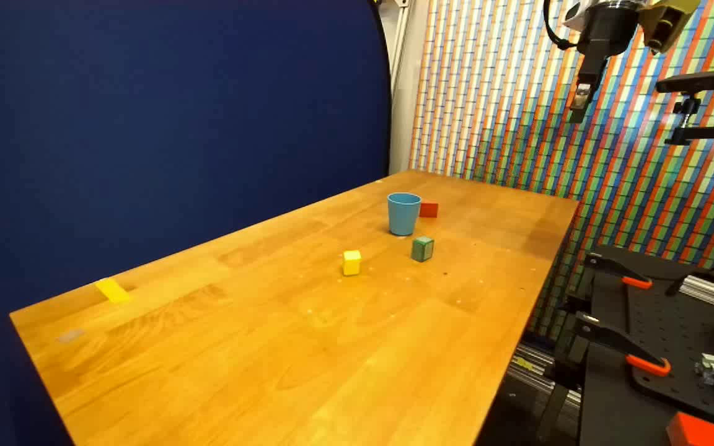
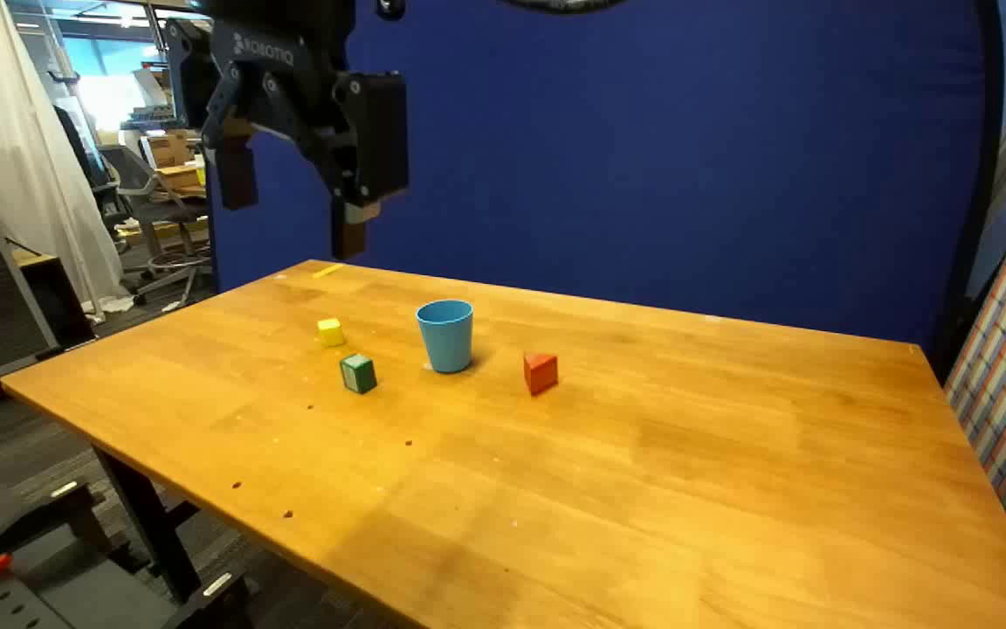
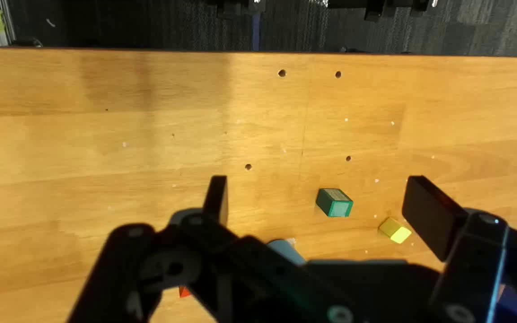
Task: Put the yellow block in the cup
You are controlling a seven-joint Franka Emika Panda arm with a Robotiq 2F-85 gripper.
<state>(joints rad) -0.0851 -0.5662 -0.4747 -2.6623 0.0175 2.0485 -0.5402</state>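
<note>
The yellow block (image 1: pixel 351 263) is a small bright cube on the wooden table; it also shows in an exterior view (image 2: pixel 330 332) and, near the right finger, in the wrist view (image 3: pixel 395 230). The blue cup (image 1: pixel 402 217) stands upright on the table, apart from the yellow block; it shows in an exterior view (image 2: pixel 448 339). In the wrist view the gripper hides most of the cup (image 3: pixel 286 251). My gripper (image 2: pixel 293 229) is open with nothing between its fingers, high above the table; its spread fingers show in the wrist view (image 3: pixel 317 188).
A green block (image 1: pixel 423 248) lies near the cup and the yellow block. A red block (image 2: pixel 540 373) lies on the cup's other side. A flat yellow tape strip (image 1: pixel 112 290) is at the table's edge. A dark blue screen (image 1: pixel 177 124) stands along one table side.
</note>
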